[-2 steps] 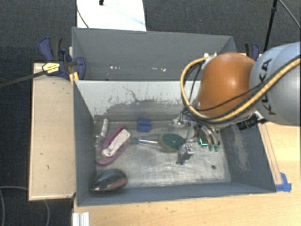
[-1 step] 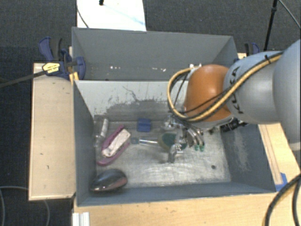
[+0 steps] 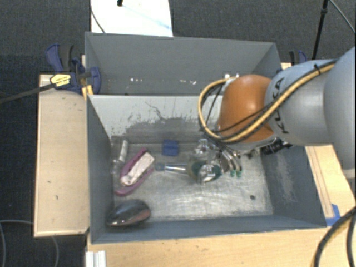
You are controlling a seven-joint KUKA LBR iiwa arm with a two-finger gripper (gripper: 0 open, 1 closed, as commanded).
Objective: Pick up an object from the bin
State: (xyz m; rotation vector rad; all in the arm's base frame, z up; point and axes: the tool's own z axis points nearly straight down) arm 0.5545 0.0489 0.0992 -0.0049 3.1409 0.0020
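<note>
My gripper (image 3: 209, 170) is low in the bin, right of centre, under the orange wrist cover. Its metal fingers reach down onto a small dark green thing (image 3: 199, 169) lying on the bin floor, and I cannot tell whether they grip it. A clear, shiny piece (image 3: 173, 169) stretches leftward from that thing. A small blue block (image 3: 169, 147) sits just behind and to the left of the gripper.
A purple and white flat object (image 3: 135, 171) lies at the left of the bin with a clear piece (image 3: 120, 152) beside it. A dark rounded computer mouse (image 3: 129, 213) rests in the front left corner. The arm covers the bin's right rear.
</note>
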